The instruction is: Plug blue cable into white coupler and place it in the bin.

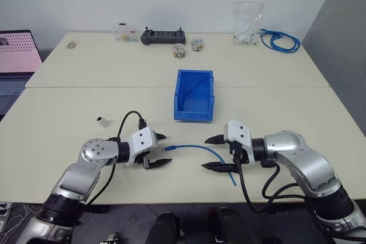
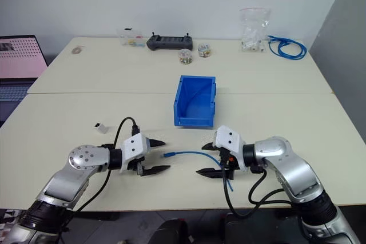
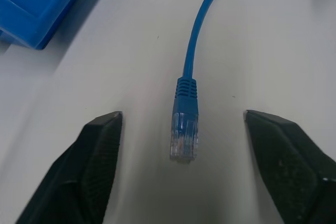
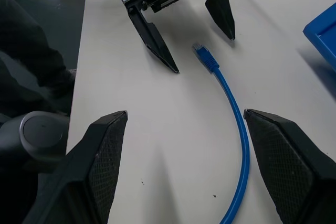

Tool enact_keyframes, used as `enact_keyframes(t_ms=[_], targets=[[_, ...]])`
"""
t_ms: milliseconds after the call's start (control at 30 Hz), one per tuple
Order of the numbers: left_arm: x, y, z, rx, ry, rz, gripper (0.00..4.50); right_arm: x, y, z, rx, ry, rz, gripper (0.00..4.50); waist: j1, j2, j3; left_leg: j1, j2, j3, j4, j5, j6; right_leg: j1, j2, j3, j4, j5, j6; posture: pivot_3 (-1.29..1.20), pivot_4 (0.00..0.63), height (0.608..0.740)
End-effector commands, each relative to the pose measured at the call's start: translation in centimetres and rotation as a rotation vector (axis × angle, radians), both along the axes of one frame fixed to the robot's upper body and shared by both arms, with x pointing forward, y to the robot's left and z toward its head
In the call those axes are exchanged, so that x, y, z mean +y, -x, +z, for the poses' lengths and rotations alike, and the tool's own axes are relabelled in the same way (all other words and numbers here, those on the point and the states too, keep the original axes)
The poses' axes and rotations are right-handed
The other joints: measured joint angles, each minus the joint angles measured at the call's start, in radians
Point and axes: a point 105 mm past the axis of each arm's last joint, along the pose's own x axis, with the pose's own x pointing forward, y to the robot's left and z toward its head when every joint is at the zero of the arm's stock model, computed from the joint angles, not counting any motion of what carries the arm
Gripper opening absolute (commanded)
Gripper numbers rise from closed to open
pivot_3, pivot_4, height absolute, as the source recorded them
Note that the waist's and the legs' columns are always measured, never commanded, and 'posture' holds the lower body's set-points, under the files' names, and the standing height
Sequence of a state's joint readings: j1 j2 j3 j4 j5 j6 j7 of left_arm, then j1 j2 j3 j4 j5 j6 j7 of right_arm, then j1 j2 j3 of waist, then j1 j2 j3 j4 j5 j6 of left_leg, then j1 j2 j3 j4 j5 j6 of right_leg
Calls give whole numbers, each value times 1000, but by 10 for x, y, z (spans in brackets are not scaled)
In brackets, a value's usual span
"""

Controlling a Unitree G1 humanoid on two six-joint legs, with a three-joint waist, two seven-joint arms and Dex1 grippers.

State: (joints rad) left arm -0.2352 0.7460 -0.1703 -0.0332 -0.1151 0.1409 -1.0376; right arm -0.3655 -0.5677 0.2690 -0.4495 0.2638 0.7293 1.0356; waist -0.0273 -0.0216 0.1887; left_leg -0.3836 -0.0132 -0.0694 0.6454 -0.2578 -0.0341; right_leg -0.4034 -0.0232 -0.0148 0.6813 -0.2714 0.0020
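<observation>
Two grippers wait over the cable on the counter.
Left gripper and right gripper face each other, low over the counter, both with jaws spread and holding nothing. Between them lies the blue cable, its clear plug flat between the left jaws. Off to the left sits the tiny white coupler. Farther back stands the bin.

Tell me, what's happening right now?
Both grippers open, left, right. Cable loose on table between them, plug facing left gripper. Coupler untouched. Bin empty.
</observation>
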Motion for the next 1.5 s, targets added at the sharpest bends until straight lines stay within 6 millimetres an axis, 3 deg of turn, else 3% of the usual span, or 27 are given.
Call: enact_keyframes(t_ms=[33, 300, 467, 700, 900, 1033, 1233, 1500], targets=[[11, -2, -10, 32, -64, 32, 2940, 1, 2, 12, -47, -22, 10, 3745, -1, 0, 0, 0, 0, 0, 0, 0, 0, 0, 0, 0, 0, 0, 0, 0, 150, 740], [21, 4, -17, 61, -135, 37, 1299, 3, 3, 20, -58, -53, 19, 3745, -2, 0, 0, 1, 3, 1, 0, 0, 0, 0, 3, 1, 0, 0, 0, 0, 150, 740], [17, 6, -14, 58, -154, 12, 245, 1, 3, 24, -57, -72, 13, 3745, -3, 0, 0, 2, 4, 2, 0, 0, 0, 0, 4, 1, 0, 0, -1, 0, 150, 740], [-12, 12, 7, 125, -11, -13, 244, -10, 15, 37, 37, -161, -15, 3745, -2, 0, 0, 1, 4, 3, 0, 0, 0, 0, 4, 2, 0, 0, -1, 0, 150, 740], [-54, 9, 49, 232, 230, -67, 244, -13, 44, 43, 182, -246, 3, 3745, 5, -1, 0, -1, 4, 2, 1, 0, 0, 0, 4, 1, -1, 1, 0, 0, 150, 740], [-79, -1, 91, 334, 478, -93, 244, -12, 46, 52, 212, -356, -68, 3745, 6, -2, 0, -1, 3, 2, 1, 0, 0, 0, 4, 1, -1, 1, 0, 0, 150, 740], [-91, 11, 113, 530, 638, -194, 244, -16, 41, 55, 246, -427, -166, 3745, -8, -1, -1, 1, 4, 5, 0, 0, 0, 0, 5, 4, 0, 1, 0, 0, 150, 740], [-87, 20, 126, 676, 736, -238, 244, -18, 31, 81, 311, -638, -211, 3745, -4, -1, -1, 1, 4, 5, 1, 0, 0, 0, 5, 4, 0, 1, 0, 0, 150, 740]])
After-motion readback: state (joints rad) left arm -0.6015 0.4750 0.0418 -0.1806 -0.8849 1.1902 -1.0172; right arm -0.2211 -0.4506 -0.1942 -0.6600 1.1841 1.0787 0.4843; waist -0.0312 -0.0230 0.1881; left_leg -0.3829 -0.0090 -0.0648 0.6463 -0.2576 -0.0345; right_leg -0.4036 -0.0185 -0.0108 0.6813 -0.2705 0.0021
